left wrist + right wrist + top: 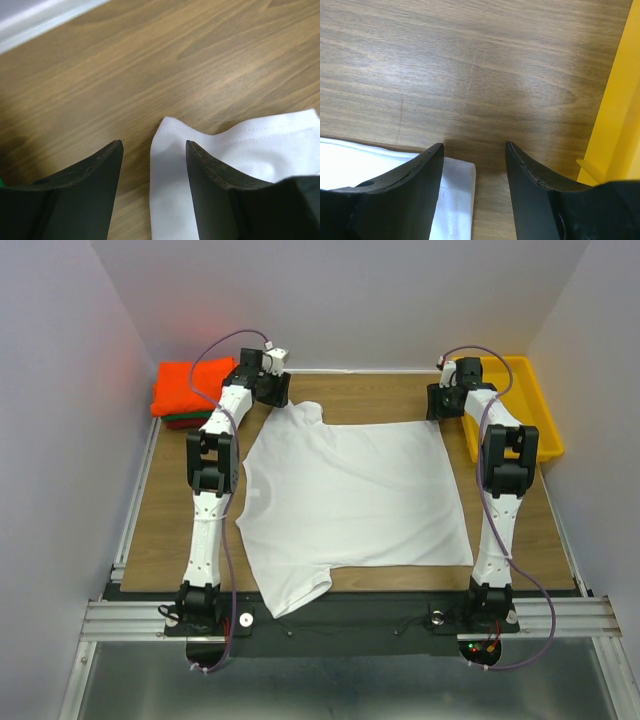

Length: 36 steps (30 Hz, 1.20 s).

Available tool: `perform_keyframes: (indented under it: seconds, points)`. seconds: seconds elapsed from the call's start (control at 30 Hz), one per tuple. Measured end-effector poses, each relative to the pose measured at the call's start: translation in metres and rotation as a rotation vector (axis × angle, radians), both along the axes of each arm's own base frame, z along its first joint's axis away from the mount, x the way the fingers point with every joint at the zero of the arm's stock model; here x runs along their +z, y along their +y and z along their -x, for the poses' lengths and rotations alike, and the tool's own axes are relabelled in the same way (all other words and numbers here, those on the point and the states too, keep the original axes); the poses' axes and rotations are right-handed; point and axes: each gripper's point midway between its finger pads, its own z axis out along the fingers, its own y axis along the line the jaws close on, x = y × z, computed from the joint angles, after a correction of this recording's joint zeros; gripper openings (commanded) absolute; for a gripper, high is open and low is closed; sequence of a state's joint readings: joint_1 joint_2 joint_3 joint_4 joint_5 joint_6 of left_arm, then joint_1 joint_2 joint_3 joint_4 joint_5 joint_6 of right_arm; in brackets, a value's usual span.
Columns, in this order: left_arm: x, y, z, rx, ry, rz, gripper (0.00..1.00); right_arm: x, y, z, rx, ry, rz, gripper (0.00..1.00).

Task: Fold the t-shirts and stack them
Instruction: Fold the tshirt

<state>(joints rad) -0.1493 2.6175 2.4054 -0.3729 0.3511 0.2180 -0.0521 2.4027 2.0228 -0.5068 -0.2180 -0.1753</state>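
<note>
We see the white t-shirt point(350, 500) spread flat in the middle of the wood-grain table point(160, 525), its upper corners reaching both grippers. The left gripper point(154, 145) stands spread over a soft sleeve edge, pinching nothing; the right gripper point(474, 145) is spread too, a hemmed corner lying at its lower-left black finger.
</note>
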Motion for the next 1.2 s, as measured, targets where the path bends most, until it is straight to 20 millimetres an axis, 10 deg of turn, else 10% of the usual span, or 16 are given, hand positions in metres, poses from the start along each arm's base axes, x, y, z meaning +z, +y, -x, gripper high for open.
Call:
perform_keyframes:
  seconds: [0.43,1.2]
  points:
    - [-0.023,0.002,0.012,-0.008,0.077,-0.020,0.35,0.001,-0.002,-0.001,-0.026,0.001,-0.048,0.53]
    - [-0.024,0.000,0.014,-0.023,0.080,-0.011,0.23,0.020,0.011,0.015,-0.010,0.018,-0.240,0.56]
